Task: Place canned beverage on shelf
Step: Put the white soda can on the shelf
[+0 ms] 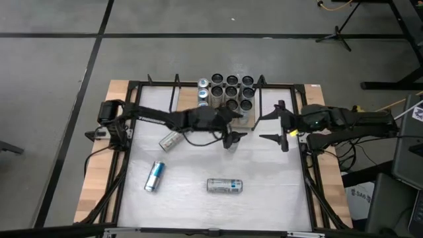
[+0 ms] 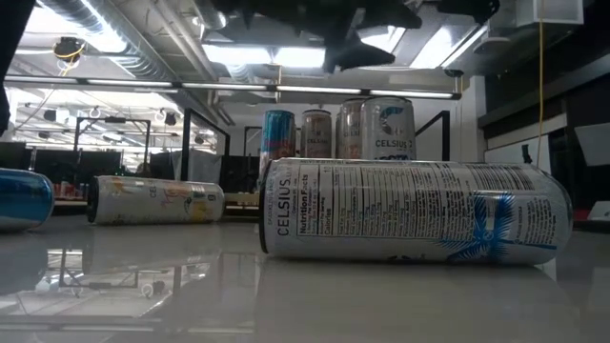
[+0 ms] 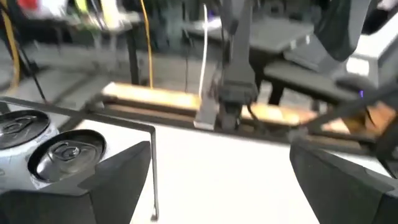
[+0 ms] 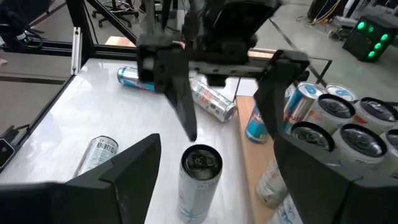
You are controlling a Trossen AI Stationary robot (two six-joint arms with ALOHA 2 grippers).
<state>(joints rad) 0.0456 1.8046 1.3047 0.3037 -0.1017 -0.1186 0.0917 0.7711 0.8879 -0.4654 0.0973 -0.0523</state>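
The shelf [image 1: 244, 121], a wooden board in a black rod frame, stands at the table's far middle and carries several upright cans [image 1: 232, 91]. In the right wrist view my left gripper [image 4: 231, 134] hangs open, high over an upright silver can [image 4: 199, 174] that stands beside the board's edge [image 4: 244, 158]; whether this can rests on the board or the table is unclear. My right gripper [image 1: 277, 127] is open just right of the shelf, drawn back toward the table's right edge. Three cans lie on their sides on the white table [image 1: 170, 140], [image 1: 154, 176], [image 1: 225, 186].
A black frame [image 1: 132, 119] runs around the white table. The lying cans take up the left and near middle; in the low view one [image 2: 410, 211] lies close in front. White surface shows bare at the near right [image 1: 277, 185].
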